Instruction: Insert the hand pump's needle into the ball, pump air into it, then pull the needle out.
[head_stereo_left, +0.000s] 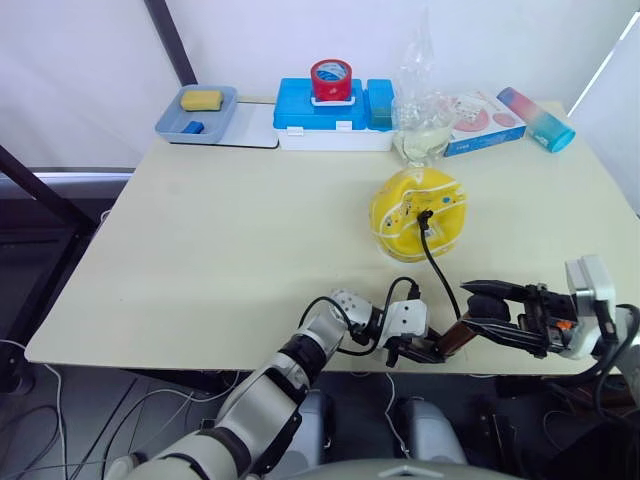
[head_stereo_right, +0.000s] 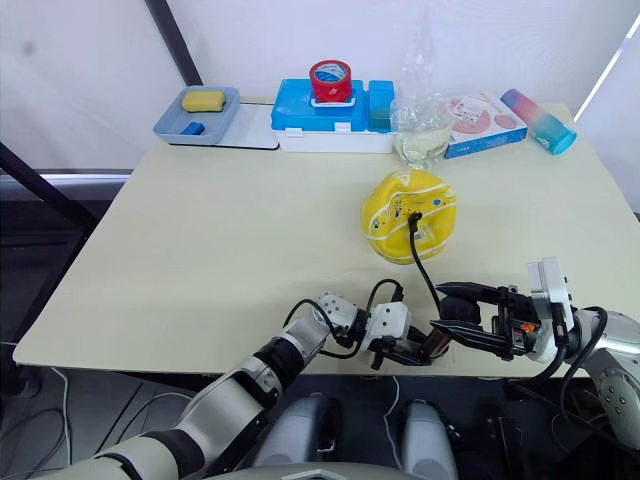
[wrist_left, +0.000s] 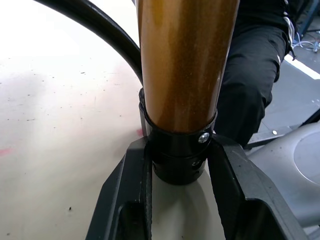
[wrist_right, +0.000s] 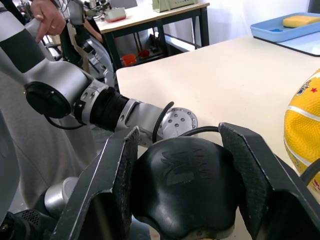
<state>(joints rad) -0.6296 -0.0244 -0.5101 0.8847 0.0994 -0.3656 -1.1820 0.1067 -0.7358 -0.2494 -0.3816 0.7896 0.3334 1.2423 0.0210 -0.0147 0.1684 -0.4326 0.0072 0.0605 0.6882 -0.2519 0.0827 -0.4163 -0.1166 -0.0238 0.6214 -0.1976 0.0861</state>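
Table (head_stereo_left: 200, 260), cream, fronts your white wall; both grippers, left (head_stereo_left: 425, 349) and right (head_stereo_left: 480, 305), clamp the hand pump (head_stereo_left: 455, 338), its needle (head_stereo_left: 424, 214) in the ball (head_stereo_left: 415, 212).

A pale beige desk (head_stereo_left: 220, 250) stands before a white wall (head_stereo_left: 90, 60). Cables (head_stereo_left: 30, 390) trail over the grey floor. A second table (wrist_right: 150, 15) stands behind.

No legible text, number or brand in any view.

Ball (head_stereo_left: 415, 212): small coloured prints and a white patch, lettering too small to read; the right wrist view shows a red star and a dark round emblem on it, not readable.

Pump handle knob (wrist_right: 184, 184): embossed marking on the black surface, characters cannot be made out.

Flat box (head_stereo_left: 482, 122) at far desk edge: printed pink-and-white graphics, wording unresolved.
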